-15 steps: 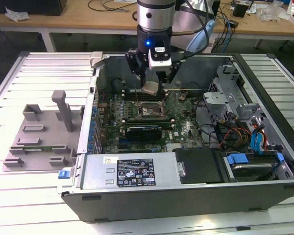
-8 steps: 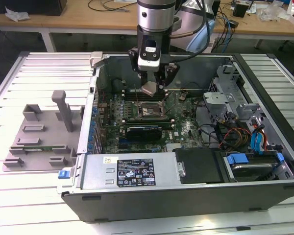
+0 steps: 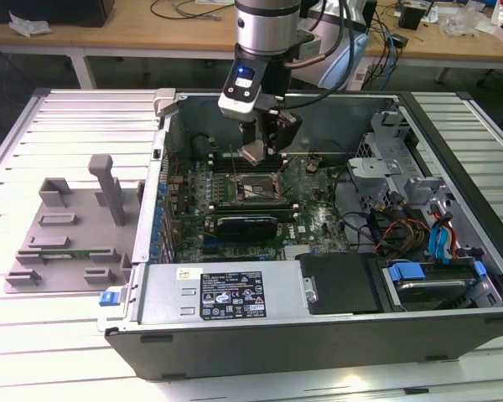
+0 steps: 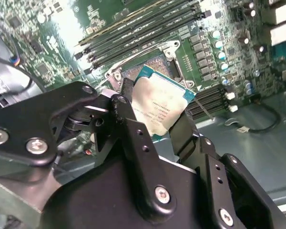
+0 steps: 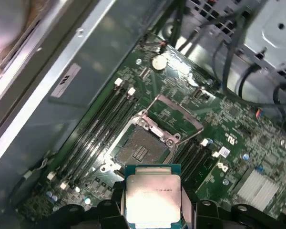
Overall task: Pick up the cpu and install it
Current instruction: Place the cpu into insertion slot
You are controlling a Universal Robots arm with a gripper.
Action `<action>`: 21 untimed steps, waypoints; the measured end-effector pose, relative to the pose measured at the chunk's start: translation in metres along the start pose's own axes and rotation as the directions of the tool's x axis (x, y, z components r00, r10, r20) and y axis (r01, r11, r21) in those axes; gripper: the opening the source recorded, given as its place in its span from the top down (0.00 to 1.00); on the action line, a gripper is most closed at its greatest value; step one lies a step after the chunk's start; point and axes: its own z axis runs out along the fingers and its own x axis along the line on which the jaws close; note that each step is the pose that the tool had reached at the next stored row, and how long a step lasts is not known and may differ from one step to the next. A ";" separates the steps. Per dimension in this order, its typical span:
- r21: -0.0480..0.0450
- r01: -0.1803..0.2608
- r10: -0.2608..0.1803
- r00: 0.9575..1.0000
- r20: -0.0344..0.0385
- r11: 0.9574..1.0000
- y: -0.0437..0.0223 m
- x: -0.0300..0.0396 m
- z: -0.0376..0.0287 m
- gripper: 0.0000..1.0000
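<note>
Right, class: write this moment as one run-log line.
gripper: shut on cpu | place: above empty socket, inside computer case | cpu: not yet seated

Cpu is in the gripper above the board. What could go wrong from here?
1. The gripper pinches the cpu by two edges only; a slip would likely drop it onto the bare contacts of the socket.
2. In the first wrist view the cpu hangs off to one side of the socket and looks turned against it, so it may seat askew.
3. The raised load frame beside the socket could catch a finger.
</note>
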 end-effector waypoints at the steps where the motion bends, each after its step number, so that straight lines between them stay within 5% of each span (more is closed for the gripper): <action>1: 0.000 -0.017 0.017 1.000 0.000 1.000 0.0000 0.0000 0.0001 0.45; 4: 0.003 -0.101 0.101 0.995 0.001 0.995 0.0000 0.0000 0.0005 0.45; 7: 0.007 -0.219 0.219 0.976 0.003 0.976 0.0000 0.0000 0.0012 0.45; 10: 0.008 -0.275 0.275 0.961 0.004 0.961 0.0000 0.0000 0.0015 0.45; 11: 0.009 -0.301 0.301 0.954 0.005 0.954 0.0000 0.0000 0.0016 0.45; 13: 0.011 -0.372 0.372 0.928 0.006 0.928 0.0000 0.0001 0.0020 0.45; 15: 0.012 -0.403 0.402 0.915 0.007 0.915 0.0000 0.0001 0.0021 0.45; 16: 0.013 -0.449 0.449 0.894 0.008 0.894 -0.0001 0.0001 0.0024 0.45; 17: 0.014 -0.472 0.472 0.882 0.009 0.881 0.0000 0.0001 0.0026 0.45; 18: 0.014 -0.481 0.481 0.877 0.009 0.877 0.0004 -0.0003 0.0027 0.45; 21: 0.014 -0.481 0.481 0.877 0.009 0.876 0.0005 -0.0003 0.0026 0.45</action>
